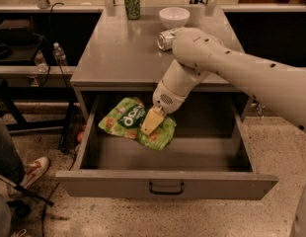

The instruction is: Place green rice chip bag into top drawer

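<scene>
Okay, jaws are pinching the crinkled middle of the green rice chip bag (124,121), the gripper (152,122) reaching down over the left half of the open top drawer (168,184). The bag is sitting inside the drawer opening with its long axis running upper left to lower right; white lettering on its dark green oval is tilting and not fully legible. Behind, a green soda can (132,3), white bowl (173,17) and tipped silver can (164,39) are sitting on the cabinet top (118,53).

One tool (152,123) above one drawer (168,183), one green bag (124,118), two cans (132,3) (165,39), one bowl (173,17).
</scene>
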You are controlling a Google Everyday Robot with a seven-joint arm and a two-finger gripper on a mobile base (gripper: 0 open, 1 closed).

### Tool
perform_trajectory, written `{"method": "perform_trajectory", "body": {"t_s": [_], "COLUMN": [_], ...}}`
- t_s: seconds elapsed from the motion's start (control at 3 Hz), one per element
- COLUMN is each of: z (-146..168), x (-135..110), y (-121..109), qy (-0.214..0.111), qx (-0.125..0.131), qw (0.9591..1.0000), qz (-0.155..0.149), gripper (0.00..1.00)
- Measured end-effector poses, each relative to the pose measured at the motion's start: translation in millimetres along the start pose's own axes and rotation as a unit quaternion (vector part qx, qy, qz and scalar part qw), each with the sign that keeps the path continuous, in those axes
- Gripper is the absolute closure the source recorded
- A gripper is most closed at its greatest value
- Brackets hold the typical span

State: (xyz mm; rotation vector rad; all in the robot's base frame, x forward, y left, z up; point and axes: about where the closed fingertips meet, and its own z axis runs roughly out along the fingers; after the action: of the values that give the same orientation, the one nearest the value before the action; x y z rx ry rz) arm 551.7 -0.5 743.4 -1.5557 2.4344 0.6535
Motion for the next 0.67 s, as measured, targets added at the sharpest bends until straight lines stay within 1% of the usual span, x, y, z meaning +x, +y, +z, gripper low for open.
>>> {"method": "perform_trajectory", "body": {"t_s": [0.33, 0.67], "z": [6.3, 10.6], "x": [-6.6, -6.0], "y": [-23.7, -54.2], "qy": [-0.043, -0.092], "qx": [0.03, 0.091], "qw": [0.9984, 0.9891], "qz": [0.018, 0.07], "gripper": [1.0, 0.97]}}
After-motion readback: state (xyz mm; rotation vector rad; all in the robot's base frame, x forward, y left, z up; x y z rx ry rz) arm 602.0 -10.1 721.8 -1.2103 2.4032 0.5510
